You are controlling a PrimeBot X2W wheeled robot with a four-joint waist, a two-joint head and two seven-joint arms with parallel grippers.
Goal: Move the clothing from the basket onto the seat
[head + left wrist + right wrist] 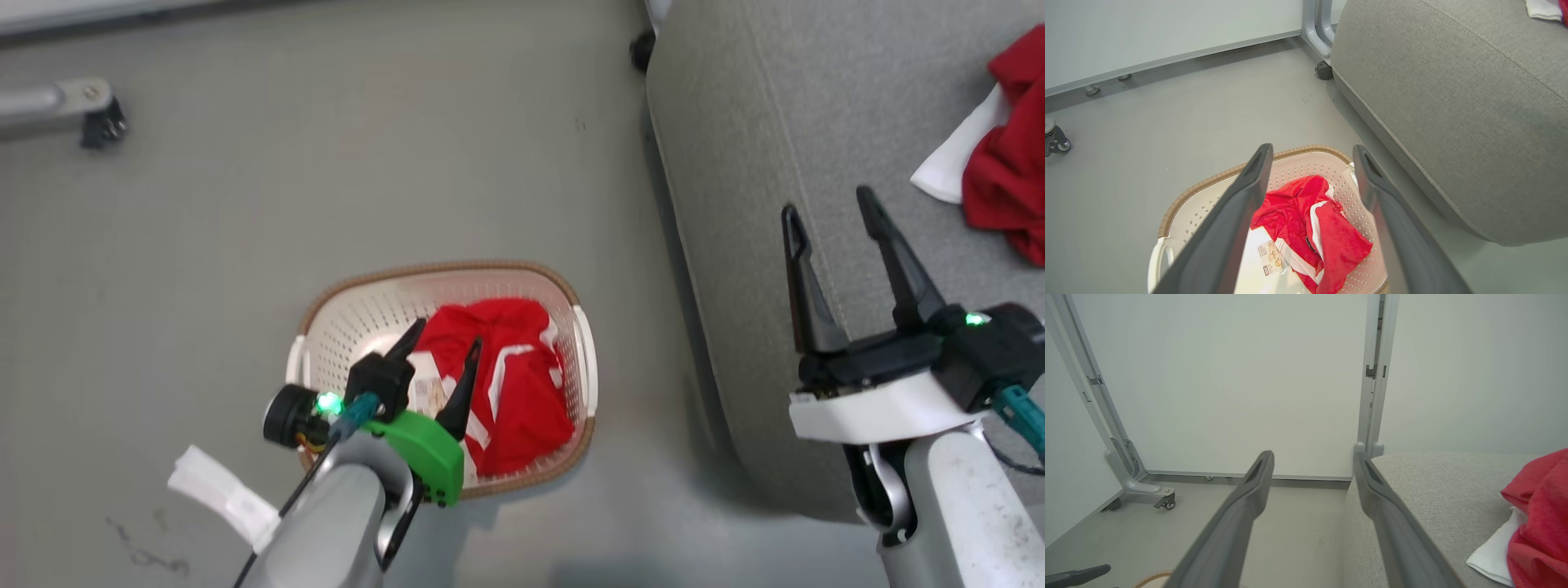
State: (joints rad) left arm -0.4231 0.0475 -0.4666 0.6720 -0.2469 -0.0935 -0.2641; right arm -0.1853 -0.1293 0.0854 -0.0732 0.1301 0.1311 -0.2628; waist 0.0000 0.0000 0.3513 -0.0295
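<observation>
About halfway — one garment (1008, 155) on the seat (816, 106), second garment (514, 384) in the basket (441, 268); our left gripper (448, 333), right gripper (827, 202) gape empty

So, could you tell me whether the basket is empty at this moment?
No, red and white clothing lies crumpled inside the basket.

A pale grey floor (326, 163), smooth and matte, reaches white wall panels (1229, 375). Between two panels stands a grey upright post (1372, 396). At the foot of the post sits a black caster wheel (1324, 70). Far to the left of the post, a slanted grey brace (1104, 412) ends in a wheeled foot (1163, 498). On the floor near the post are small dark specks (1304, 99). The light is soft and even.
</observation>
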